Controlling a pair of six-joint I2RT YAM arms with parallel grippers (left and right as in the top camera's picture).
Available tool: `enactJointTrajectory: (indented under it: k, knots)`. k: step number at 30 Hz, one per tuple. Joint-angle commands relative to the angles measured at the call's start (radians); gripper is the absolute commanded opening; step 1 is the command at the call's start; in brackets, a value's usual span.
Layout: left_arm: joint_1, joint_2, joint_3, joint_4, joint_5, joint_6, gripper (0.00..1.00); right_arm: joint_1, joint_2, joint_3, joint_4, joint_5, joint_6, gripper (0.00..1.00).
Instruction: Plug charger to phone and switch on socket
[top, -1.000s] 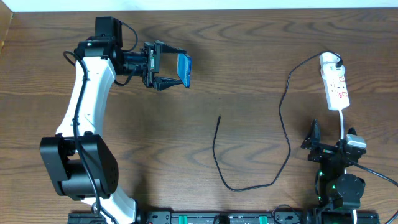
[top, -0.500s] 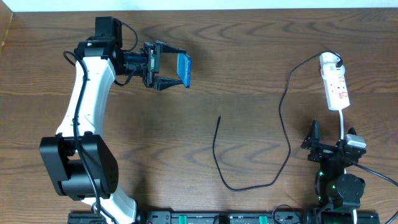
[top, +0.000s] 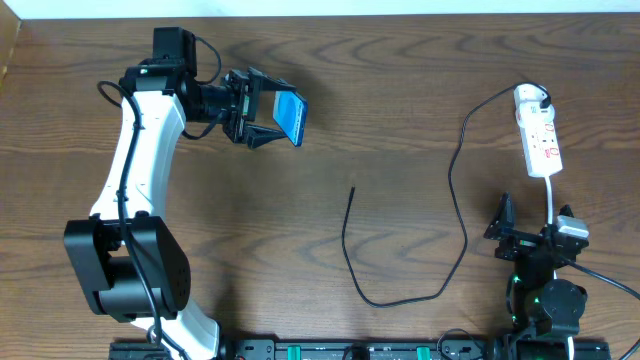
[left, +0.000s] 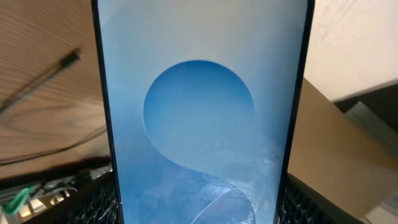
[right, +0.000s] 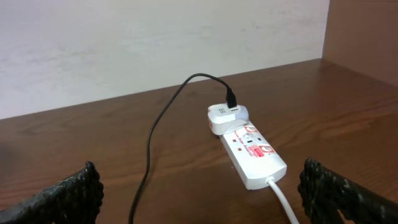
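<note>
The phone (top: 292, 117) sits clamped between the two fingers of the left gripper (top: 286, 114), which grasps it by its long dark edges. It is held up on edge, its blue screen turned back toward the wrist, so that it fills about the middle half of the left wrist view. The charger (right: 148, 149) lies loose on the wooden table (top: 400, 80), its plug tip (top: 353, 189) well apart from the left gripper, off to that gripper's right and nearer the robot's base. From the tip the cable loops toward the base edge, then runs out past the right gripper (right: 199, 168) to a white adapter (right: 227, 116) seated in the far end of the socket (right: 252, 152). The socket lies flat ahead of the right gripper, a little to its right and not touching it. That gripper is released, its jaws spread wide.
</note>
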Motion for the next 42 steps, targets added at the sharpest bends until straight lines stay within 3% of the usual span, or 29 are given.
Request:
enactJointTrajectory:
  k: [1,17,21,28,32,42]
  knots:
    - [-0.003,-0.027,0.024,-0.007,-0.024,0.050,0.07,0.005,-0.005,-0.001,-0.002,0.004,0.003,0.99]
    - [-0.051,-0.027,0.024,0.013,-0.023,0.050,0.07,0.005,-0.005,-0.001,0.034,-0.001,0.042,0.99]
    - [-0.055,-0.027,0.024,0.053,-0.023,0.050,0.07,0.005,-0.005,0.003,0.115,-0.069,0.037,0.99]
    - [-0.055,-0.027,0.024,0.072,-0.023,0.050,0.07,0.005,0.027,0.076,0.102,-0.177,0.037,0.99]
    - [-0.055,-0.027,0.024,0.089,-0.023,0.050,0.07,0.005,0.119,0.159,0.053,-0.210,0.021,0.99]
    - [-0.055,-0.027,0.024,0.126,-0.053,0.048,0.07,0.005,0.610,0.567,-0.214,-0.342,0.000,0.99]
